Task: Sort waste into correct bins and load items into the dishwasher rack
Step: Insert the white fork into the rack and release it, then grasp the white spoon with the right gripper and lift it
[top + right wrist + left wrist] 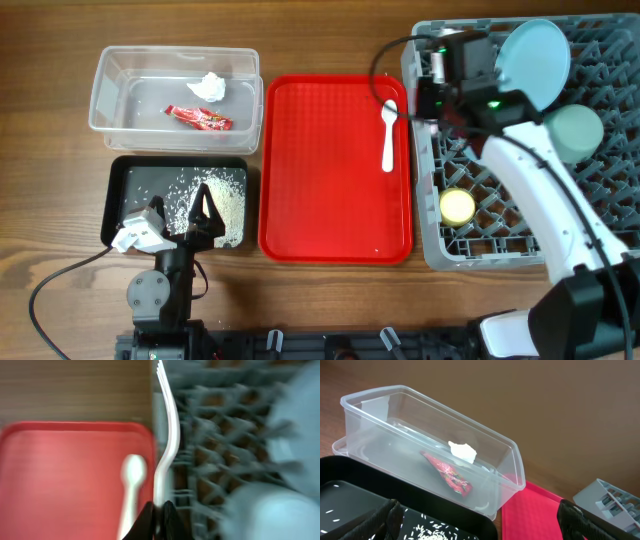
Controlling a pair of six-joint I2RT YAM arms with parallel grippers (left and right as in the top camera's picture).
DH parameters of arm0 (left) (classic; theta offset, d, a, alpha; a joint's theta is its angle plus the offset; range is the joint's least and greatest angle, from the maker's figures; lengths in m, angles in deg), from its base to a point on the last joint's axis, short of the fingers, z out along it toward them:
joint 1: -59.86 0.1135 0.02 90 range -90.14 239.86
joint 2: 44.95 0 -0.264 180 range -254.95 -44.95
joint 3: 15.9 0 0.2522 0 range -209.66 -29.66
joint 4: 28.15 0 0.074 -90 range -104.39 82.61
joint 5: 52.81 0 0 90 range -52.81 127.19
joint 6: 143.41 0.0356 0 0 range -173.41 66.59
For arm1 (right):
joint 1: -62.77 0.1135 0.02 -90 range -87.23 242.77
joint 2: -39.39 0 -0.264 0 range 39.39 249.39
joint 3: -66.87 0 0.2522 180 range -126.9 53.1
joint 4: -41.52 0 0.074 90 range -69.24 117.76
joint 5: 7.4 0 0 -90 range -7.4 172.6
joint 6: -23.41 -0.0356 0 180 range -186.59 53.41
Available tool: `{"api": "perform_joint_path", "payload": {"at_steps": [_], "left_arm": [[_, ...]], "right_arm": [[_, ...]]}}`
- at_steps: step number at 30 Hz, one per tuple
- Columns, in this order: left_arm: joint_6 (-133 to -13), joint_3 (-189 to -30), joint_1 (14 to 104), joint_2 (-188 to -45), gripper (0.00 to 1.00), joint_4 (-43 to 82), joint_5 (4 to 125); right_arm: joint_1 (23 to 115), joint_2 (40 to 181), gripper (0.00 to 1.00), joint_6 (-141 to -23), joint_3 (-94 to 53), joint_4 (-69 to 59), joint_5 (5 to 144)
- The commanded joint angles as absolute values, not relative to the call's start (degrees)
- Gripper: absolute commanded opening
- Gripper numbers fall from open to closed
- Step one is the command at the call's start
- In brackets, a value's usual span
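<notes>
My right gripper [160, 510] is shut on the handle of the white fork [167, 435], which points up along the left edge of the grey dishwasher rack [220, 460]. From overhead that gripper [422, 92] hangs over the rack's [500, 235] upper left part. The white spoon [389, 135] lies on the red tray [330, 200]. In the rack are the light blue plate [535, 60], the pale green bowl [575, 130] and the yellow cup [457, 206]. My left gripper [180, 205] is open above the black tray [130, 175] with rice scraps [215, 195].
The clear tub [110, 100] at the back left holds the white tissue [209, 87] and the red wrapper [200, 118]. In the left wrist view the tub [510, 460] stands just beyond the black tray [350, 480], with the red tray [530, 515] to the right.
</notes>
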State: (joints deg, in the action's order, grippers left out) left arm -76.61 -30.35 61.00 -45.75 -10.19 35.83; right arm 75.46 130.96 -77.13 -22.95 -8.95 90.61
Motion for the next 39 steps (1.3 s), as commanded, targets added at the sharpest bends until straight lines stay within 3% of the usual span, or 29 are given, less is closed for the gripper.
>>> {"api": "perform_joint_path", "payload": {"at_steps": [1,4,7,9,11,18,21,26,39], "left_arm": [[-76.33,-29.98,61.27,-45.38,1.0,-10.36,36.33],[-76.33,-29.98,61.27,-45.38,1.0,-10.36,36.33],[-76.33,-29.98,61.27,-45.38,1.0,-10.36,36.33],[-76.33,-29.98,61.27,-45.38,1.0,-10.36,36.33],[-76.33,-29.98,61.27,-45.38,1.0,-10.36,36.33],[-76.33,-29.98,61.27,-45.38,1.0,-10.36,36.33],[-76.33,-29.98,61.27,-45.38,1.0,-10.36,36.33],[-76.33,-29.98,61.27,-45.38,1.0,-10.36,36.33],[-76.33,-29.98,61.27,-45.38,1.0,-10.36,36.33]], "right_arm": [[73.06,134.69,0.04,-73.57,-22.9,-11.05,91.35],[72.81,136.9,0.05,-73.39,-22.9,-12.73,91.37],[73.36,136.57,0.45,-72.91,-23.03,-12.75,89.69],[74.48,135.31,0.6,-71.95,-23.03,-12.1,85.08],[76.2,134.08,0.66,-69.96,-23.03,-10.98,80.33],[84.03,134.69,0.67,-72.98,-23.01,-9.52,80.09],[85.82,136.95,0.6,-79.32,-23.01,-8.29,85.45],[86.34,142.8,0.56,-86.97,-23.01,-6.5,92.97],[86.32,156.64,0.56,-88.34,-23.01,-1.56,97.19]]}}
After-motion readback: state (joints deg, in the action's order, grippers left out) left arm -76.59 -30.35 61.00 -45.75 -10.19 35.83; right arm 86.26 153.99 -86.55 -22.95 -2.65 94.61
